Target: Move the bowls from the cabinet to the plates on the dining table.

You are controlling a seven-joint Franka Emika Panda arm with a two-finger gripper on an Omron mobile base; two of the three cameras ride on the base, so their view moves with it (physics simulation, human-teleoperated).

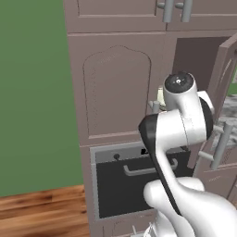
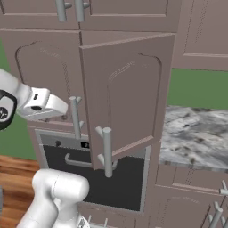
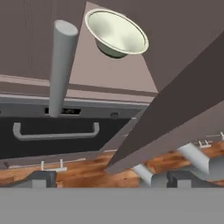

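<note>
While the cream-green bowl (image 3: 116,33) sits shelved, the jaws gape wide, empty.

glossy white rounded arm (image 1: 185,125), black joint bands, dark round cap with small screw, bulbous base segment

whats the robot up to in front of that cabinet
The arm is reaching toward the cabinet, whose right door stands open. A cream-green bowl sits on the shelf inside, untouched. The tool is open and empty, short of the bowl. The marble table lies off to the right.
</note>
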